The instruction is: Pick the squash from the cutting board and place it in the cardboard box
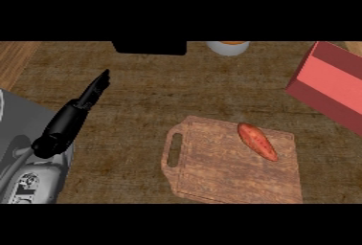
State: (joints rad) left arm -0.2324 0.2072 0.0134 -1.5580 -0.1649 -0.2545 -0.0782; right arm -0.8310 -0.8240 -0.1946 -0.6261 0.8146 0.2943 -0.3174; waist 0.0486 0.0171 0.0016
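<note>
We see the squash lying on the cutting board, toward its upper right corner. The red box stands at the right edge. Our left hand hovers at left, fingers straight, holding nothing.

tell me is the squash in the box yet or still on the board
Still on the cutting board: the squash lies flat near its upper right corner, apart from the red box, with no hand touching it.
</note>
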